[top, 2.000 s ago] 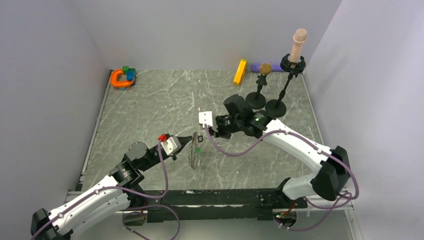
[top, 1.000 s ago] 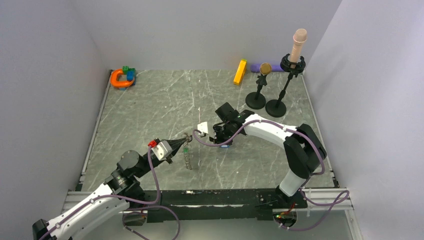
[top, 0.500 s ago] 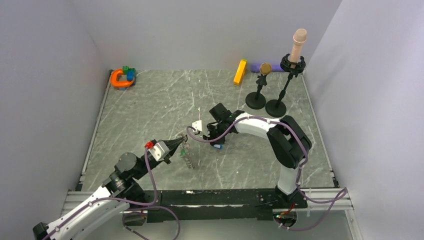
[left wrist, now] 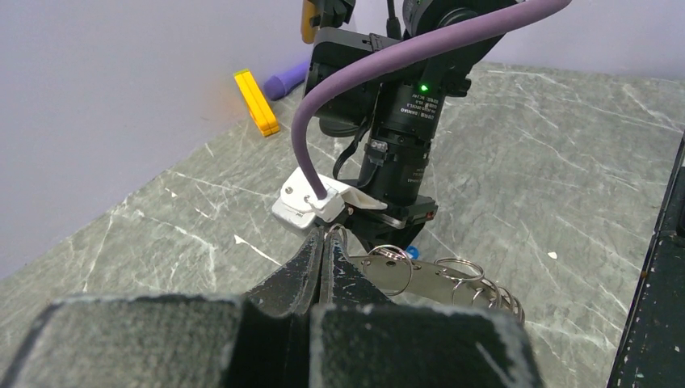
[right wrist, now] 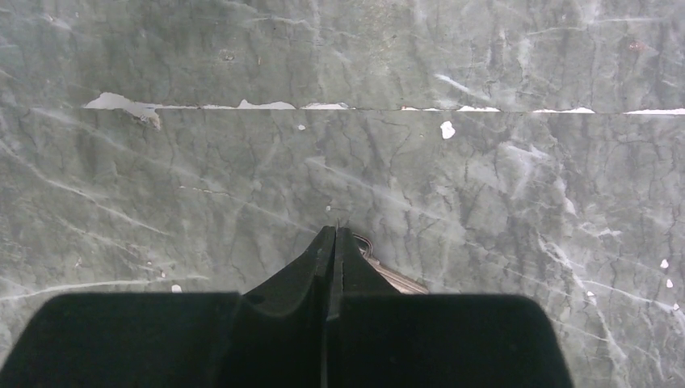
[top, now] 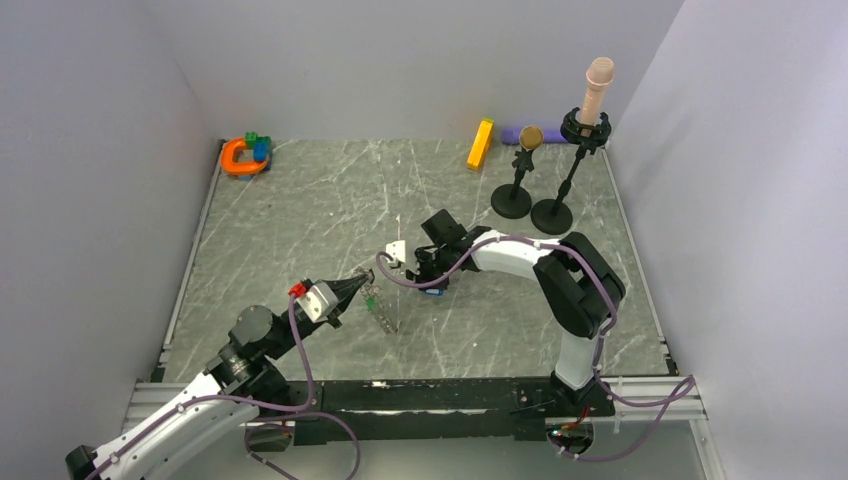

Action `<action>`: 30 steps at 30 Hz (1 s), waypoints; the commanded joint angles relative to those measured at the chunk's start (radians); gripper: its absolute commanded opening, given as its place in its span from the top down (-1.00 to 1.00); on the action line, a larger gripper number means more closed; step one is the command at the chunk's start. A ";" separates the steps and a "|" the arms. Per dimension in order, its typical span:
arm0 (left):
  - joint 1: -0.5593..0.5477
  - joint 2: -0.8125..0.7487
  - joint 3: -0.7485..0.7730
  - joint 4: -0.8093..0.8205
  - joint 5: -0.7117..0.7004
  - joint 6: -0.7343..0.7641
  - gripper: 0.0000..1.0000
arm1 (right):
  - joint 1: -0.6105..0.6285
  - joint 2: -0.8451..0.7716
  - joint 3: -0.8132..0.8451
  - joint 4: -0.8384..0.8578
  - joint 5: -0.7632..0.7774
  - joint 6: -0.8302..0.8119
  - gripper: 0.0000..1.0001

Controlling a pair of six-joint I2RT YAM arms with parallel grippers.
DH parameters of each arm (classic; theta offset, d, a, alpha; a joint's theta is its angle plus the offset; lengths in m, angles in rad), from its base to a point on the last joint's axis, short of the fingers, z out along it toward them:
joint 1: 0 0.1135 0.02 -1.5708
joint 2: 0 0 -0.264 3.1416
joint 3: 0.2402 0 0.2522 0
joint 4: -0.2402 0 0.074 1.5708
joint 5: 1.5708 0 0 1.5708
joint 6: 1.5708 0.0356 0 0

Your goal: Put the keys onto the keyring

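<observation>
Keyring [left wrist: 436,280] pinched by raised, outstretched left gripper [left wrist: 321,239]; right gripper [right wrist: 329,236] angled down alongside

Grey-green marbled desk [top: 300,220], scratched white. Far left corner — an orange horseshoe toy [top: 238,157] with green and blue blocks [top: 258,146]. By the far edge: yellow bar [top: 481,144], purple piece [top: 512,134], two black stands [top: 511,203]. Mid-desk, a blue key [top: 433,291] — contact unclear.

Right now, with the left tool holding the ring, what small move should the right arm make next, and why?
Probably open the right tool slightly and settle it over the blue key. Its jaws stand shut with no key visibly between them, while that key appears to lie on the table just beside it, close to the keyring clamped in the left tool.
</observation>
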 commanded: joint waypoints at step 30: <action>0.003 -0.010 0.021 0.040 0.003 -0.025 1.00 | -0.085 -0.132 0.140 -0.183 -0.194 0.000 0.06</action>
